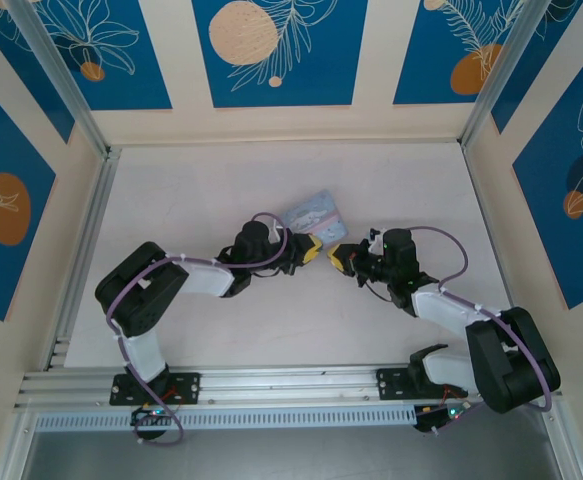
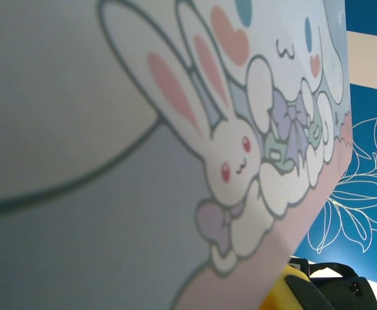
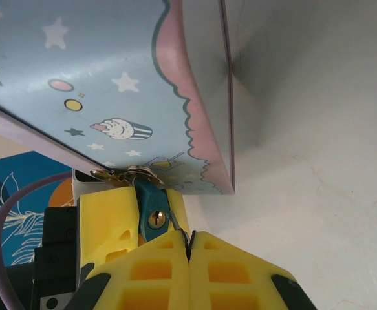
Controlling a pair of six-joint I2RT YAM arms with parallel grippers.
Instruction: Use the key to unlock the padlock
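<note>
You'll see the pale blue cartoon-printed box is smooth with a soft sheen, its clasp shiny metal. The small teal-blue padlock looks painted, with a brassy keyhole. The right gripper has matt yellow plastic fingers; the pale tabletop is matt, faintly scuffed.

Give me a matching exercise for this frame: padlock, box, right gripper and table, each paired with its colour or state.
Things:
1. padlock
2. box
3. right gripper
4. table

Descriptions:
A. yellow, fingers pressed together
B. dark teal, keyhole facing the right wrist camera
C. pale blue with printed stars
D. off-white

Pairs: 1-B, 2-C, 3-A, 4-D
</note>
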